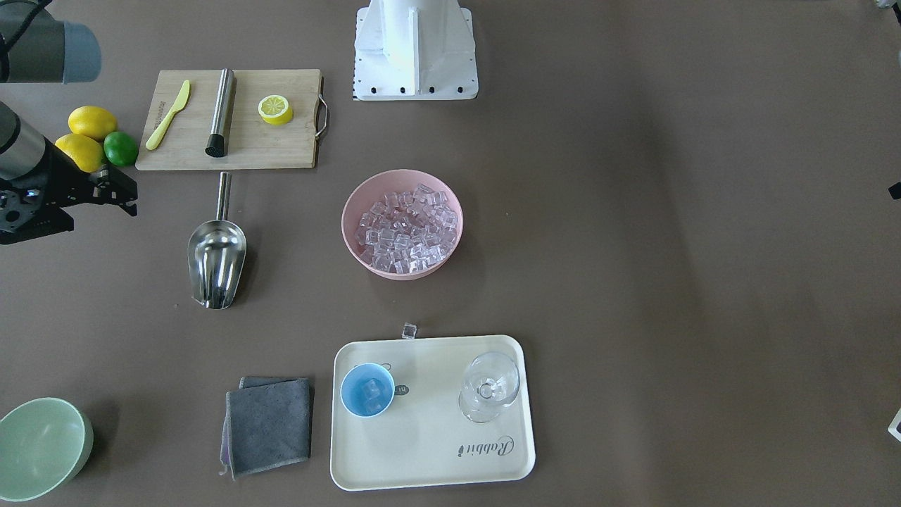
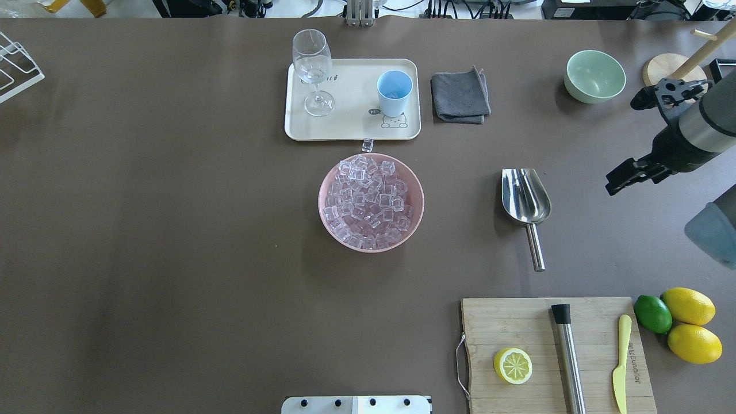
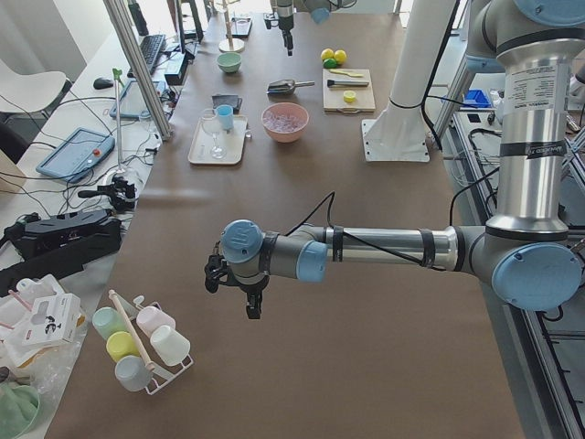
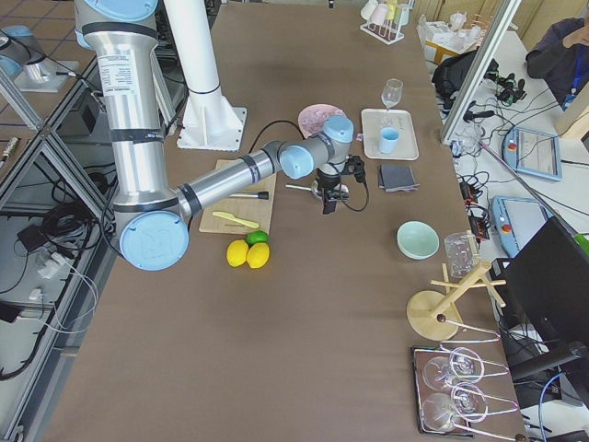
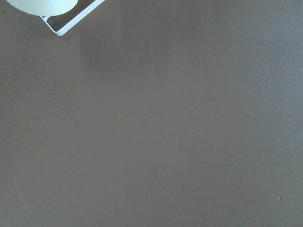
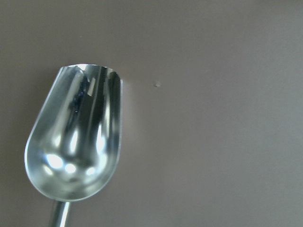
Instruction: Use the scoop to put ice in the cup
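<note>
Right hand [image 1: 121, 195] is hovering above the surface, off to the side of the scoop [image 1: 217, 262] and not touching it; its fingers are looking parted and are gripping nothing. Scoop is lying flat and empty on the surface, handle pointing at the cutting board [image 1: 274, 149], trough mouth facing the tray side. Left hand [image 3: 247, 297] is hanging over bare surface at the far end, near a rack of pastel cups [image 3: 142, 352], well apart from all task items; it is open. Most of the ice [image 1: 407, 229] is sitting heaped in the pink bowl [image 1: 352, 236] at mid-surface. One stray cube [image 1: 409, 330] is lying on the surface just beside the tray [image 1: 429, 458] edge. The cup [image 1: 352, 405] is standing upright on the tray, with a few cubes showing inside it. A stemmed glass [image 1: 489, 387] is standing on the same tray, apart from the cup. A folded grey cloth [image 1: 269, 422] is lying beside the tray, and a green bowl [image 1: 42, 447] is sitting farther out. On the board a yellow knife [image 1: 169, 114], a steel rod [image 1: 221, 111] and a lemon half [image 1: 275, 109] are resting.
</note>
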Robot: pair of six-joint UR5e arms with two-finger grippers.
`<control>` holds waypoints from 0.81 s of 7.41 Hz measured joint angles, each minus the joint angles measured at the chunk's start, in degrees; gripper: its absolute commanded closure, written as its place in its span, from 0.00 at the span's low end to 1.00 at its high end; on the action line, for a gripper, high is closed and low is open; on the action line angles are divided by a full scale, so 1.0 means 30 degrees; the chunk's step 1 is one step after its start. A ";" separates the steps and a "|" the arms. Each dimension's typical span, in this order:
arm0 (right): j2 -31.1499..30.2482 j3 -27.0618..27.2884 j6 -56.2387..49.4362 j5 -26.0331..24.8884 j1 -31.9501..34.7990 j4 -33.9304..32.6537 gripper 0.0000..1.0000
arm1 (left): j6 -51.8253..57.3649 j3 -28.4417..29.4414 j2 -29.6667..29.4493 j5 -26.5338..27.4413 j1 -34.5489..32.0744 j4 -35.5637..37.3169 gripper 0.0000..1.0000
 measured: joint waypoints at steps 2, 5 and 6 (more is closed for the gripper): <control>-0.1668 0.0003 -0.4072 -0.0022 0.2224 0.0012 0.01 | 0.0000 0.0063 0.0000 0.0022 -0.0001 0.0011 0.01; -0.4181 -0.1261 -0.9005 0.0178 0.6779 -0.0374 0.01 | 0.0000 0.0096 -0.0001 0.0027 -0.0001 0.0012 0.01; -0.4537 -0.2398 -1.0549 0.0487 0.8600 -0.0425 0.01 | -0.0001 0.0105 -0.0001 0.0027 0.0000 0.0012 0.01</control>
